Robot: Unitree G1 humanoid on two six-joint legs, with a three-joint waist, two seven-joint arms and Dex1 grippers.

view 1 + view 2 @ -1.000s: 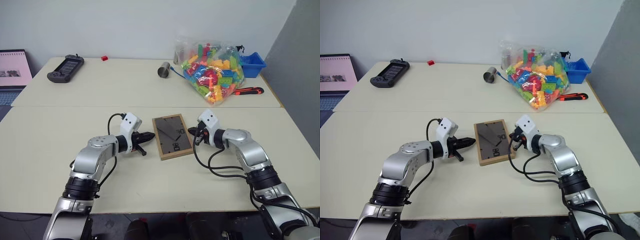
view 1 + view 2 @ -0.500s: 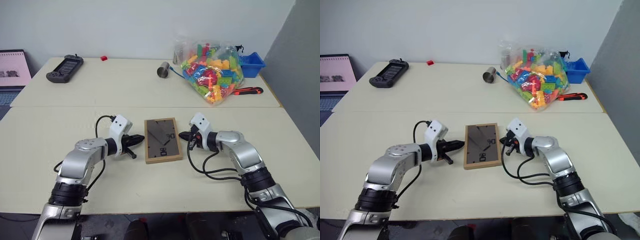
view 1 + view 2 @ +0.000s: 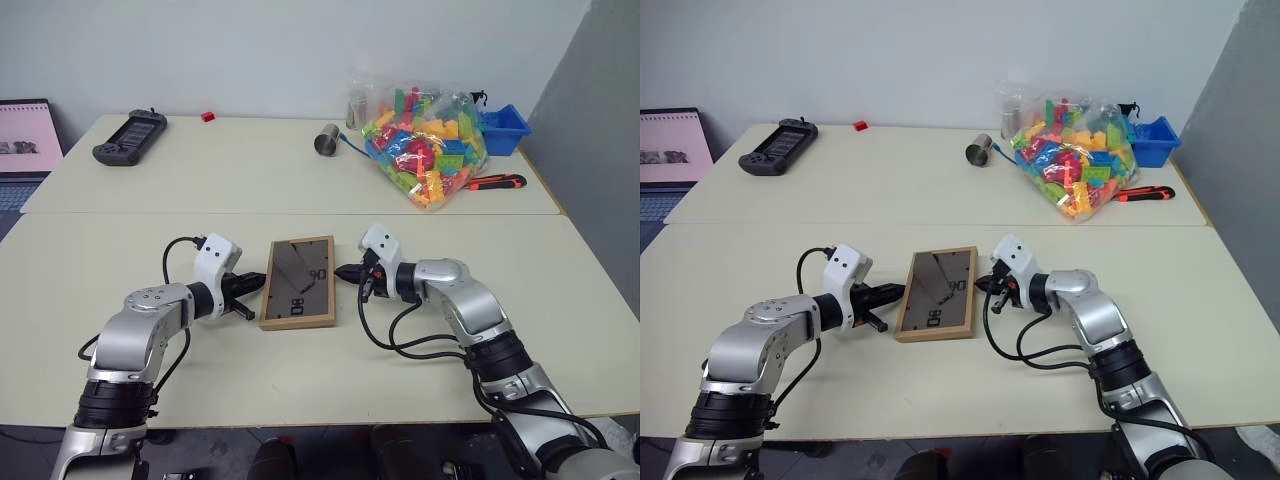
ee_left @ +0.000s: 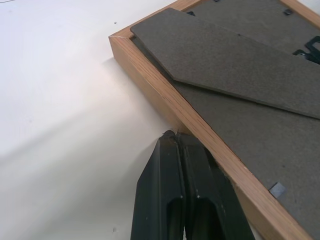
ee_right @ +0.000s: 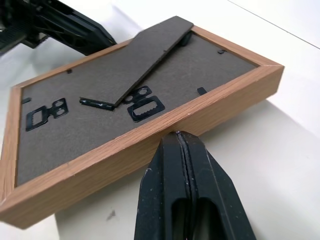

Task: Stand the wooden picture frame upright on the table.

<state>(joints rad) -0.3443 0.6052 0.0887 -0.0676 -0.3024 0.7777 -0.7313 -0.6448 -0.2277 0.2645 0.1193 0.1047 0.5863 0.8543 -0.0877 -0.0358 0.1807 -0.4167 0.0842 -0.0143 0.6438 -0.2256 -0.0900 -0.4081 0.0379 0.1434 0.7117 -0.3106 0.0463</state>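
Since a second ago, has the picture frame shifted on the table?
Yes. The wooden picture frame slid toward the robot's left and rotated: earlier it lay below the metal cup, now it sits left of it, pinched between the shut left gripper and right gripper.

Bright, even light falls from above; the table (image 3: 120, 300) glares pale in the wrist views, shadows stay soft, and nearby fingers (image 5: 190, 200) blur slightly.

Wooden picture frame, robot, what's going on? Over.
Left gripper and right gripper shut, tips against opposite long edges. Light-wood rectangular picture frame flat, backing up, on cream table. Nothing in the way.
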